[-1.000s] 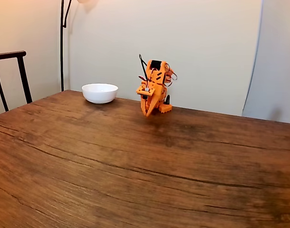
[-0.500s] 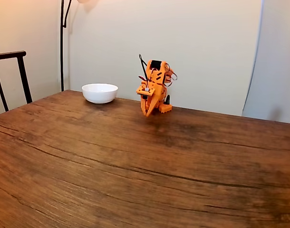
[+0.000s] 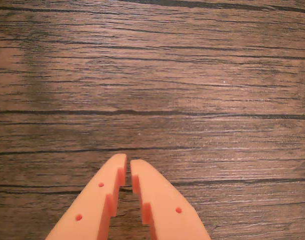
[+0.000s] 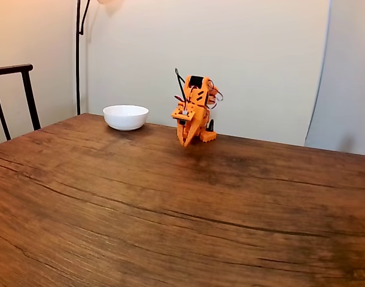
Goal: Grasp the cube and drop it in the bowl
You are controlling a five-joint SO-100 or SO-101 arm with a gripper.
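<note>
Bowl (image 4: 125, 116), white, stands on the far left of the wooden tabletop (image 4: 170, 209) in the fixed view, near the folded orange arm (image 4: 194, 113). Pincer (image 3: 128, 166) points down just above bare wood, its fingers almost together, a thin slit between the tips, gripping nothing.

No readable text, labels, brands or numbers in either view.
</note>
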